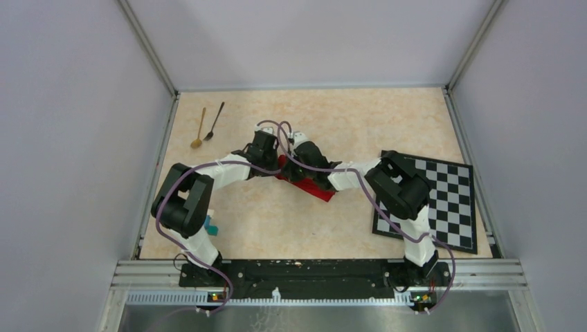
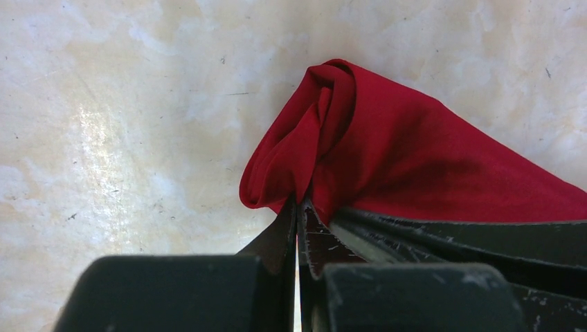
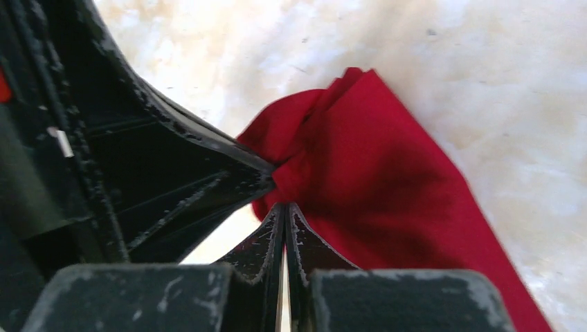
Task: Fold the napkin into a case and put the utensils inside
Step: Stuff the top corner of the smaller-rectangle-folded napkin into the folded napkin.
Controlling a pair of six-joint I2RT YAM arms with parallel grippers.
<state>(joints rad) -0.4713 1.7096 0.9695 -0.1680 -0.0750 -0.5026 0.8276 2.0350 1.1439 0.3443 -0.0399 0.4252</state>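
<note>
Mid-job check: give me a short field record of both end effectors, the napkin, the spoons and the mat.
left end effector: shut, pinching a bunched corner of the napkin
right end effector: shut, pinching the same cloth close beside the left one
napkin: red, a narrow strip mid-table, gathered at the pinch, not a tidy case
gold spoon: far left of the table, apart from the napkin
black spoon: just right of the gold spoon, not held
chequered mat: flat on the right, partly behind the right arm
</note>
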